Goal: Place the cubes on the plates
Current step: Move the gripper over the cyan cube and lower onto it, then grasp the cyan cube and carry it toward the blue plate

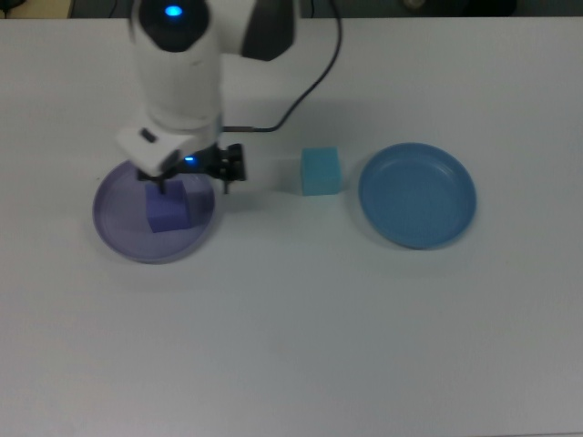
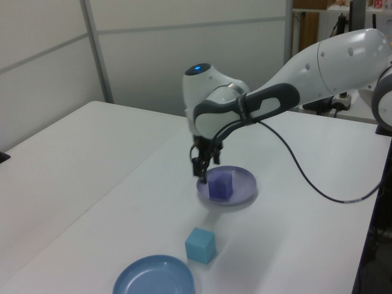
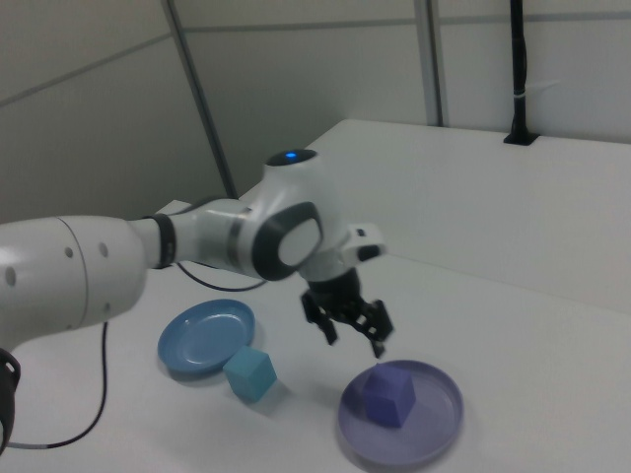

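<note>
A: Report the surroundings and any obstructions.

B: The white table (image 1: 301,319) carries a blue plate (image 1: 417,194) with a turquoise cube (image 1: 320,170) just beside it, on the top view's left of the plate. A black cable (image 2: 306,177) hangs from the arm. Nothing lies between the cubes.

A: Position of the purple cube relative to the fingers?

B: The purple cube (image 3: 387,397) rests inside the lavender plate (image 3: 439,424). The gripper (image 3: 351,331) hangs above it, fingers spread apart, clear of the cube and holding nothing.
</note>
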Controlling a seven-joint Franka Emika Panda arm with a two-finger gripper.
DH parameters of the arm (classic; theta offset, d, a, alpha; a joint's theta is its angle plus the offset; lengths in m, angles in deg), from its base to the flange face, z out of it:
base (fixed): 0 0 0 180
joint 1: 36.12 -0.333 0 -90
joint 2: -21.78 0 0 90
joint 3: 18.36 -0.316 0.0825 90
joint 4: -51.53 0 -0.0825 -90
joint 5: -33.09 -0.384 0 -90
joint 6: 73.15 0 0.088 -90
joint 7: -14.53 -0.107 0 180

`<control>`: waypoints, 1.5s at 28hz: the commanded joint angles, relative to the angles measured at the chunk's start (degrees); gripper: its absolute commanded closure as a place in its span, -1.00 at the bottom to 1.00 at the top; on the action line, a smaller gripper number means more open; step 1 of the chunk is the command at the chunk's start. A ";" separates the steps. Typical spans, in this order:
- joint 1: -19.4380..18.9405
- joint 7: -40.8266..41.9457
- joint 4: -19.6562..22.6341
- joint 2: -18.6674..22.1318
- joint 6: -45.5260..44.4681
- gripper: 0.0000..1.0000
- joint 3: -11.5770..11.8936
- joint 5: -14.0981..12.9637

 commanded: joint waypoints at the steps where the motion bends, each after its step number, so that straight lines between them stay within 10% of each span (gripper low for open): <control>1: -5.99 -5.67 5.65 3.48 -0.22 -1.00 0.32 -0.67; 17: -14.52 -8.84 13.83 11.22 0.92 -1.00 0.32 -9.37; 42: -16.19 -9.10 18.76 5.61 11.38 -0.88 0.40 -7.45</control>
